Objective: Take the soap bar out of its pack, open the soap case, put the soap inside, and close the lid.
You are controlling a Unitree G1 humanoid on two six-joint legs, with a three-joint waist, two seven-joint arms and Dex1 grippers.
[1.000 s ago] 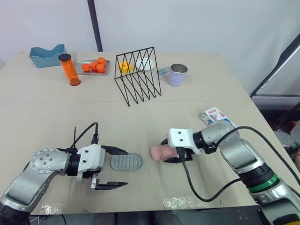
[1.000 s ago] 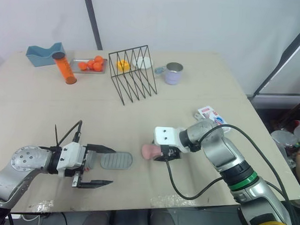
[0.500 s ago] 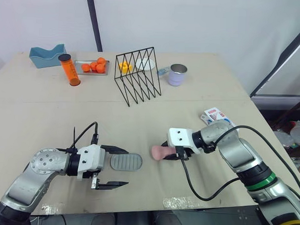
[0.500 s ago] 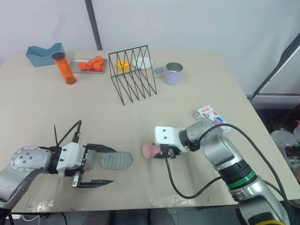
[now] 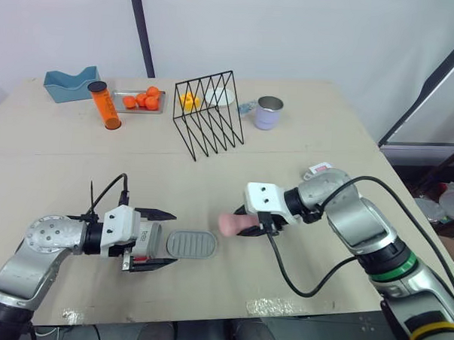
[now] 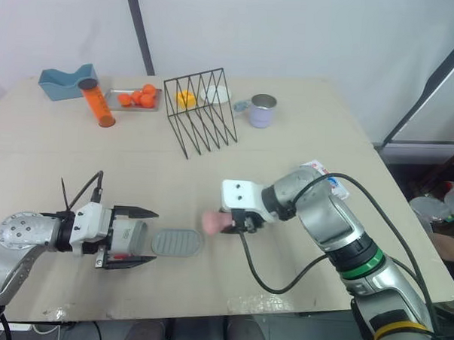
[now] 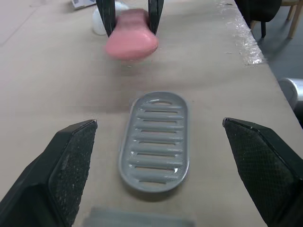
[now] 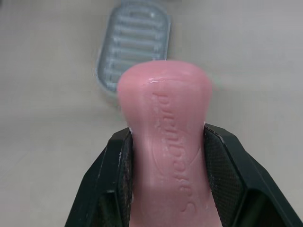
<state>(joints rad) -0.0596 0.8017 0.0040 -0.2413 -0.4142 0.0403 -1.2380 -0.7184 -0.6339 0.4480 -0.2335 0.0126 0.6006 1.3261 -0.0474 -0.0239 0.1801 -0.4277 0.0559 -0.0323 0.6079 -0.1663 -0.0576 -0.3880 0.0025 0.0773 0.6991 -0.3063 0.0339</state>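
Reaching in over the near edge of the table (image 5: 62, 155), the left gripper (image 5: 173, 238) is holding its two black fingers spread wide and clamping nothing, with the grey soap case (image 5: 192, 244) lying flat just ahead of the tips. The left wrist view is showing the case's ribbed, slotted face turned up. It is also showing a grey slab (image 7: 142, 218) sitting back between the fingers near the wrist; whether that is the lid cannot be told.

Just right of the case, the right gripper (image 5: 249, 223) is pinching the pink soap (image 5: 231, 224), which is out of its wrapping. The bar is poking toward the case without touching it. The right wrist view is adding raised lettering along the bar and a black pad (image 8: 118, 170) pressing on each flank, with the case lying beyond the bar's free end.

Farther right, the soap pack (image 5: 320, 169) is lying on the table, partly behind the right arm.

Along the far side:
- A wire rack (image 5: 211, 113) is standing with a yellow thing (image 5: 188, 101) and a white dish (image 5: 221, 97) showing through its wires; inside or behind cannot be told.
- A mug (image 5: 269, 114) is sitting to the rack's right.
- A metal tray (image 5: 160, 107) is holding oranges (image 5: 143, 98).
- An orange tube (image 5: 105, 104) is standing beside the tray.
- A blue bin (image 5: 65, 88) is sitting at the far left corner.
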